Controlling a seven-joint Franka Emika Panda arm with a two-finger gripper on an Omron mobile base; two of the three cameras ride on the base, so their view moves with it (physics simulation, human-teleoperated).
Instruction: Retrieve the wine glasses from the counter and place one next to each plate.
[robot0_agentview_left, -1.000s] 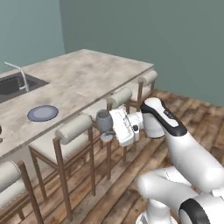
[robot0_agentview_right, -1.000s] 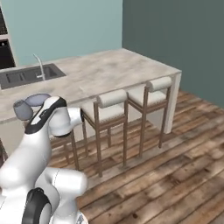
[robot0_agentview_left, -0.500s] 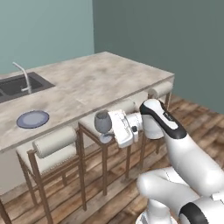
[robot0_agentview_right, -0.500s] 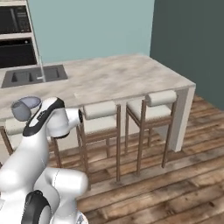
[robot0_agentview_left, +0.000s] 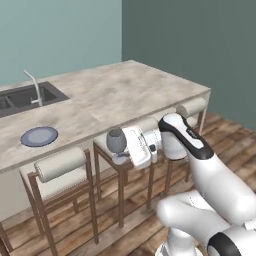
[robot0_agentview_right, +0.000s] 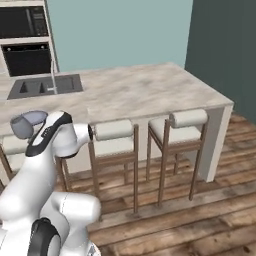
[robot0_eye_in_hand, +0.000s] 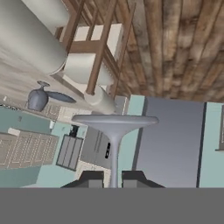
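We are carrying a small smoky grey-blue stemmed wine glass (robot0_agentview_left: 116, 142) in the two-finger gripper (robot0_eye_in_hand: 113, 178). In the hand view, at the bottom centre, the dark fingers (robot0_eye_in_hand: 92, 178) are pinching the thin stem, and the round foot (robot0_eye_in_hand: 114, 121) is spreading just above them. In the left base view the glass is in the middle of the frame, in front of the cushioned bar stools (robot0_agentview_left: 60, 167), not touching anything else.

We are judging the glass to be light, stiff, smooth and fragile. The stem is the right place for holding, but it may slip or turn between the fingers, so slow moving is wise.

Farther, at the left of the left base view, a flat round grey-blue plate (robot0_agentview_left: 39, 136) is lying on the marble-topped island (robot0_agentview_left: 130, 90), near the dark sink (robot0_agentview_left: 20, 97). In the hand view, a second stemmed glass (robot0_eye_in_hand: 41, 97) is appearing at the left.

Compared with one second ago, the whole picture is shifting: the base is driving along the island, and the plate is now sitting further left in the frame. The grip on the stem is staying the same.
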